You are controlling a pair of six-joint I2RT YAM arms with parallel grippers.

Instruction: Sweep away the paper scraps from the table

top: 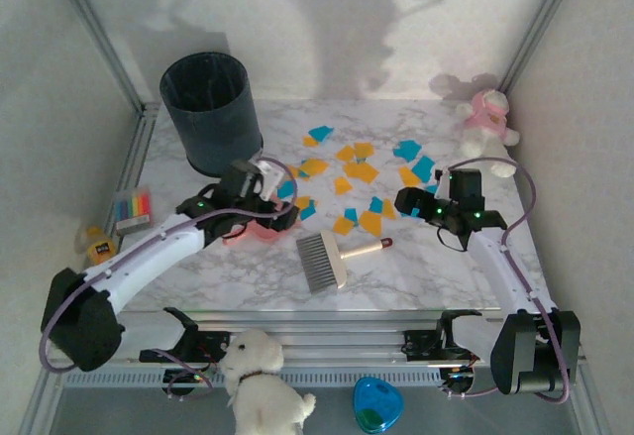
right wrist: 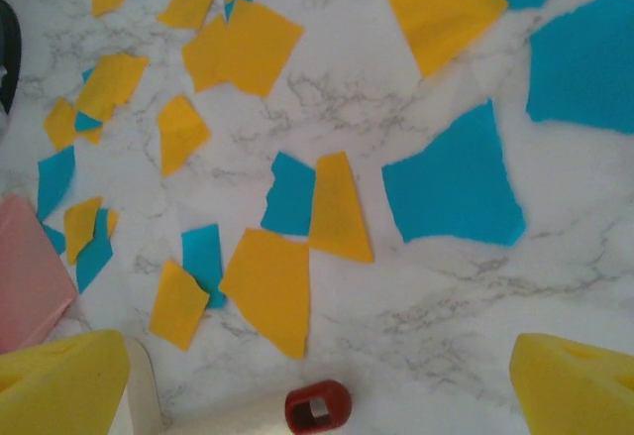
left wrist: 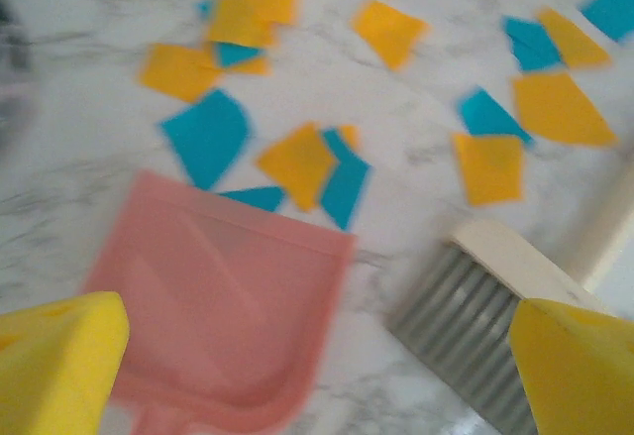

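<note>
**Tools not yet in hand: pick-up comes first**

You are at the opening step, by my reading. Your left claw [left wrist: 317, 371] hangs spread wide above the pink dustpan [left wrist: 213, 306], gripping nothing. Your right claw [right wrist: 317, 380] is equally released, poised over the red end of the brush [top: 322, 261] handle.

The paper scraps [top: 357, 170], orange-yellow and teal, lie scattered over the middle and back right of the table [top: 446, 276], the nearest touching the dustpan's lip.

Next you likely need to move your left claw right to the brush and keep your right claw where it is; the dustpan handle is thin and low, so square up before gripping it.

The table is smooth white marble-look, rail-framed, between plain grey walls. A dark bin [top: 211, 108] stands back left and a pink plush toy [top: 485, 123] back right.
</note>
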